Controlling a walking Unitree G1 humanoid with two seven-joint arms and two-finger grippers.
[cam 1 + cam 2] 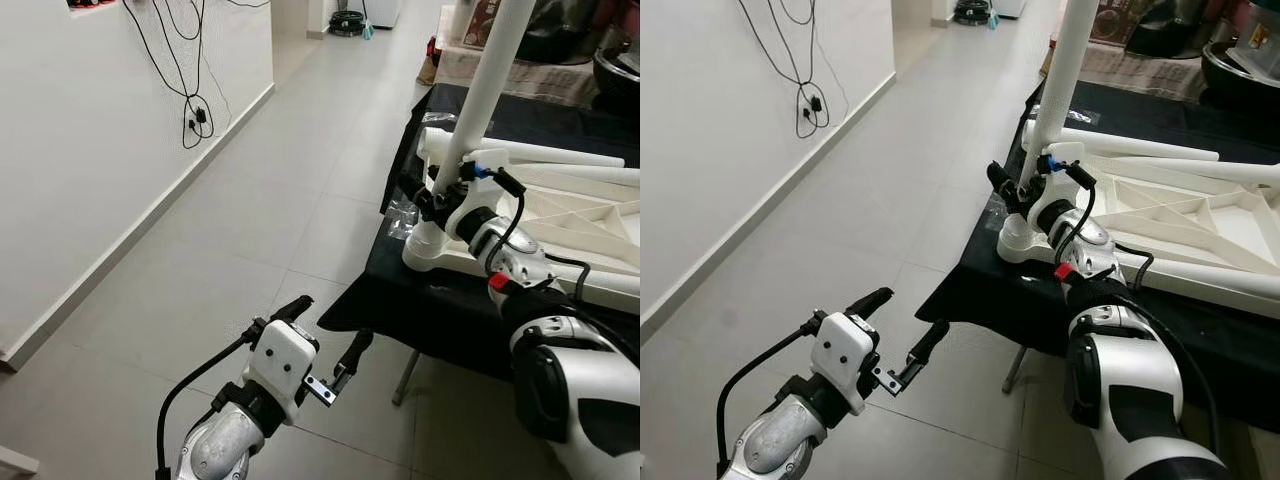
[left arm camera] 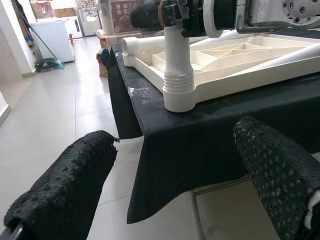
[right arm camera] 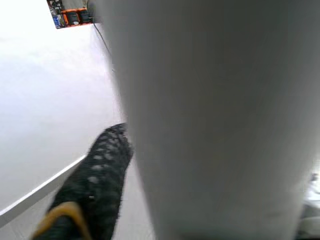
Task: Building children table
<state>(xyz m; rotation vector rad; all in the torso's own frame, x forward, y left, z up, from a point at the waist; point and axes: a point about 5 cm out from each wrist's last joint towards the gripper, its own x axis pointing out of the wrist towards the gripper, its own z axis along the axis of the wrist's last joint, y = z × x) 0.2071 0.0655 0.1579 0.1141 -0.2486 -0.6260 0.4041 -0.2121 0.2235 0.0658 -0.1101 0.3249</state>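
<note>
The right hand (image 1: 1012, 190) grips a smooth white tubular leg (image 1: 1060, 85), upright in the ribbed tabletop's (image 1: 1180, 215) threaded corner socket; the left hand (image 1: 325, 340) hovers wide open.

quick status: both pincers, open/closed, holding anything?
Left pincer: open, empty, hanging over the floor beside the black-draped table.
Right pincer: closed on the upright white table leg, just above its corner socket in the tabletop.

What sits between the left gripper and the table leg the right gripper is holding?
Mostly bare floor tiles, then the hanging edge of the black cloth over the work surface. The left gripper, open, hangs short of it, while the right gripper clasps the white leg.
</note>
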